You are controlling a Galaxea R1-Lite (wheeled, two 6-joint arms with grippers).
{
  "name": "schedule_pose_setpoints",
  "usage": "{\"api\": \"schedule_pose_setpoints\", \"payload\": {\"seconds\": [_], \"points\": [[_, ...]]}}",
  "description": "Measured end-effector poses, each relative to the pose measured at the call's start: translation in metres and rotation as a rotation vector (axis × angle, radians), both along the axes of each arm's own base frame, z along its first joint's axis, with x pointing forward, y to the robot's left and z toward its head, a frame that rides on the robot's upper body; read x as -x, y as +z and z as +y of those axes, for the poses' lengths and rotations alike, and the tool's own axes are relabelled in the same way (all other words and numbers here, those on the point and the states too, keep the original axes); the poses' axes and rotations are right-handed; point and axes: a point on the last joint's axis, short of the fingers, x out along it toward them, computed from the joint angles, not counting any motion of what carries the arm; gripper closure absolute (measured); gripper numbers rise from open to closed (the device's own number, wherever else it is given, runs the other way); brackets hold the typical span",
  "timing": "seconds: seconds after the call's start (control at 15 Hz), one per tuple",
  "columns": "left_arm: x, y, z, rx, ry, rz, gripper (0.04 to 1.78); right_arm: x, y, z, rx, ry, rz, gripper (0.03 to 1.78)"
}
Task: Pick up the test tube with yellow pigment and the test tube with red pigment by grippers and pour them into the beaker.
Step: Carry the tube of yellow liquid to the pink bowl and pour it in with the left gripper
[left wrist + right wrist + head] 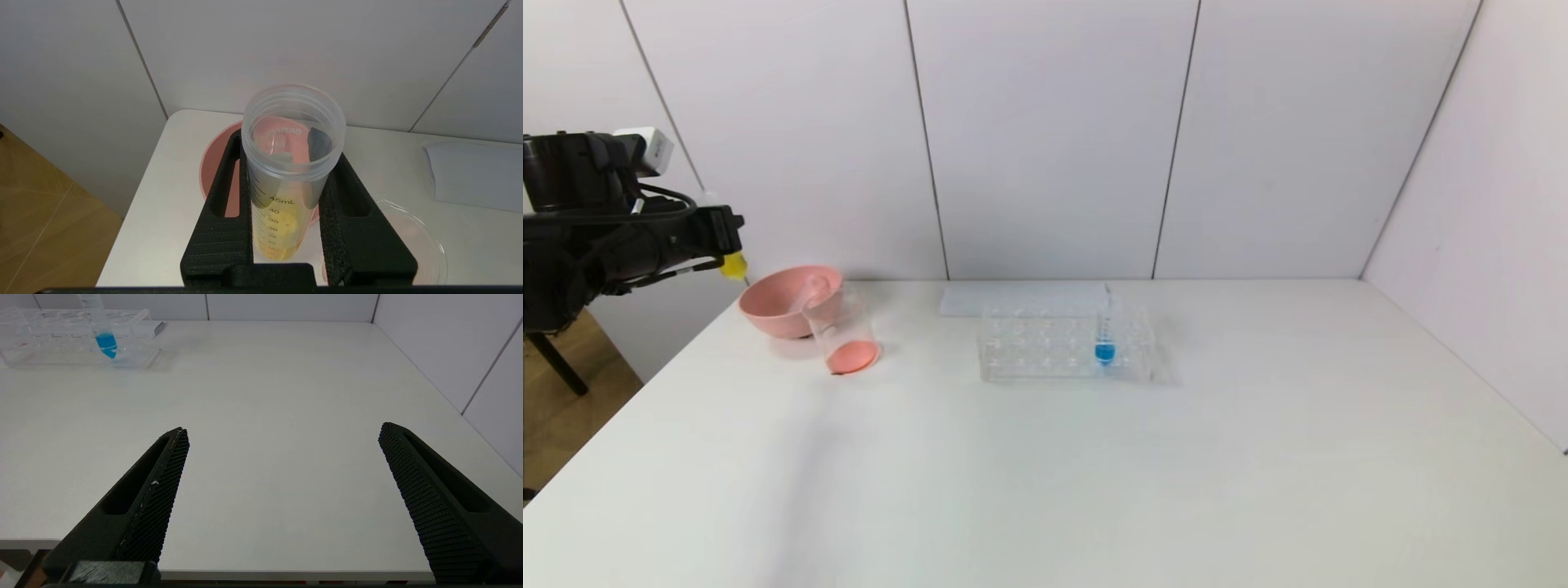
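My left gripper (727, 233) is shut on the test tube with yellow pigment (734, 265), held in the air off the table's far left corner, left of the pink bowl. In the left wrist view the tube (286, 179) stands between the black fingers (220, 228), open mouth toward the camera, yellow liquid in its tip. The clear beaker (841, 335) stands in front of the bowl with reddish liquid in its bottom; its rim also shows in the left wrist view (425, 237). I see no red test tube. My right gripper (282, 433) is open and empty over the table's front right edge.
A pink bowl (768, 306) sits at the far left, under the tube in the left wrist view (212, 163). A clear tube rack (1045, 347) holds a blue-tipped tube (1104, 339) at mid-table. A white sheet (1013, 298) lies behind the rack.
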Motion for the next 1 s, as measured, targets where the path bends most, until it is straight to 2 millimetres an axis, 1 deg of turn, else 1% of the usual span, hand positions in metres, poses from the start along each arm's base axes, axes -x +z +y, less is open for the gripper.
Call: {"api": "schedule_pose_setpoints", "payload": {"seconds": [0.53, 0.67, 1.0], "points": [[-0.007, -0.014, 0.011, -0.048, -0.03, 0.035, 1.35, 0.0, 0.0, 0.0, 0.0, 0.0, 0.0, 0.11], [-0.008, -0.014, 0.013, -0.078, -0.036, 0.035, 1.35, 0.0, 0.0, 0.0, 0.0, 0.0, 0.0, 0.11], [-0.013, -0.02, 0.014, -0.074, -0.042, 0.048, 1.35, 0.0, 0.0, 0.0, 0.0, 0.0, 0.0, 0.11]]}}
